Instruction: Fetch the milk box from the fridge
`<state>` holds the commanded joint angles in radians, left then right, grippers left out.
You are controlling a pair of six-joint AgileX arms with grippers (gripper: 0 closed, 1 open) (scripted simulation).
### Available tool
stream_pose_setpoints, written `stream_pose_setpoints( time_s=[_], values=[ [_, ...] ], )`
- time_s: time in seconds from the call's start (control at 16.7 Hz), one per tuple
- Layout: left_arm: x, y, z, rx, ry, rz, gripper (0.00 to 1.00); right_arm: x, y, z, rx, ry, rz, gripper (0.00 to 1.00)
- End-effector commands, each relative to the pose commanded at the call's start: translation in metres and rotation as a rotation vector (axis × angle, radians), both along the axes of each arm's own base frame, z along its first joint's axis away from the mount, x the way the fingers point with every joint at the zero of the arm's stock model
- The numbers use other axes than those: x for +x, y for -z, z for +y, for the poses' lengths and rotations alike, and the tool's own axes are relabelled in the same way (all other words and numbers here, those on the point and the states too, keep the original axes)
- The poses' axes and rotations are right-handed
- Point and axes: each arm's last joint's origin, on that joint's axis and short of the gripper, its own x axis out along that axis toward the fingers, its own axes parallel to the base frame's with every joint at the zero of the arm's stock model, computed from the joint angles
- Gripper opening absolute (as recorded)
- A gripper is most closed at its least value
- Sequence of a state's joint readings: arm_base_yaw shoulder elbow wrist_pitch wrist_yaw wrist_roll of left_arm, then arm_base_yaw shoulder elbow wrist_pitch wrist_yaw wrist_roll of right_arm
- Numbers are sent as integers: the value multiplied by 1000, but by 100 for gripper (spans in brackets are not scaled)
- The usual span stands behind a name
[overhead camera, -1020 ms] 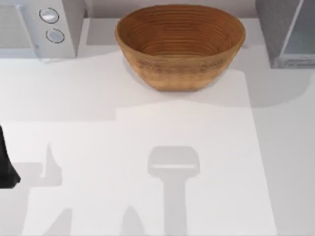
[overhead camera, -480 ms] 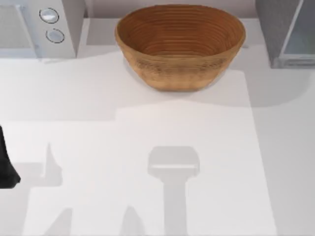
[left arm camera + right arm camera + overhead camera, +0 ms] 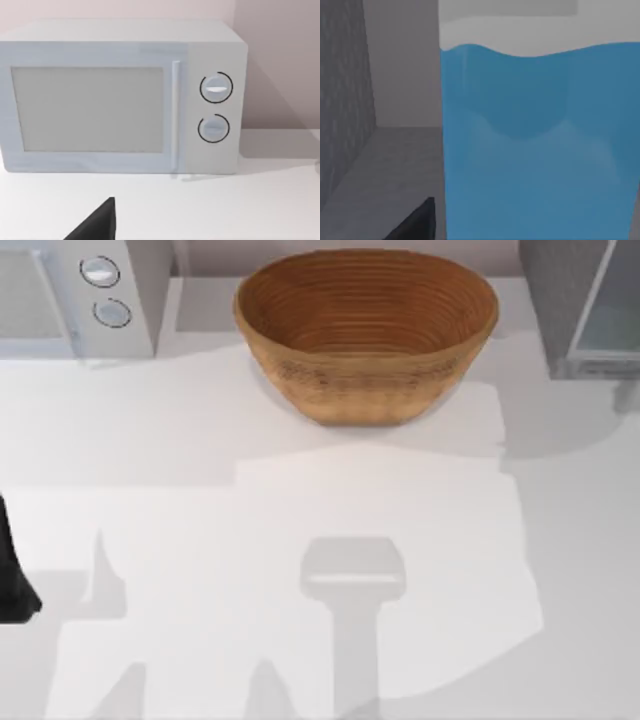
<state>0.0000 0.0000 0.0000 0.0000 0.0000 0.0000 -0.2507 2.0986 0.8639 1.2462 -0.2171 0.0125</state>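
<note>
The milk box point(image 3: 540, 140) stands upright inside the fridge point(image 3: 345, 100), its sky-blue side and white top close in front of the right wrist camera. My right gripper point(image 3: 530, 222) is open around it. One dark fingertip point(image 3: 417, 225) sits just beside the carton's edge, with a thin gap. In the top view the dark grey speckled fridge point(image 3: 555, 300) stands at the back right, its pale door panel point(image 3: 610, 310) swung open. My left arm point(image 3: 10, 580) is parked at the table's left edge, gripper open.
A white appliance with two round knobs point(image 3: 90, 290) stands at the back left, faced by the left wrist camera point(image 3: 120, 95). A wicker bowl point(image 3: 365, 330) sits at the back middle. The white tabletop point(image 3: 330, 500) in front carries arm shadows.
The shadows on the table's right side have shifted, and a grey shape has appeared beside the fridge's front. The left arm, bowl and both appliances have stayed put.
</note>
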Motion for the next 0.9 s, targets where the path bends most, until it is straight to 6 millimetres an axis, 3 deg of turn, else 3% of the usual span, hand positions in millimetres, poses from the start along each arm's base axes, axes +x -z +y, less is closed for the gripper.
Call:
stream_pose_setpoints(
  time_s=[0.18,0.54,0.9],
  values=[
    [0,0,0,0,0,0,100,15,-1,10,2,0,10,100],
    [0,0,0,0,0,0,100,18,-1,8,3,1,11,100],
    [0,0,0,0,0,0,100,65,-2,8,1,0,3,100]
  ],
)
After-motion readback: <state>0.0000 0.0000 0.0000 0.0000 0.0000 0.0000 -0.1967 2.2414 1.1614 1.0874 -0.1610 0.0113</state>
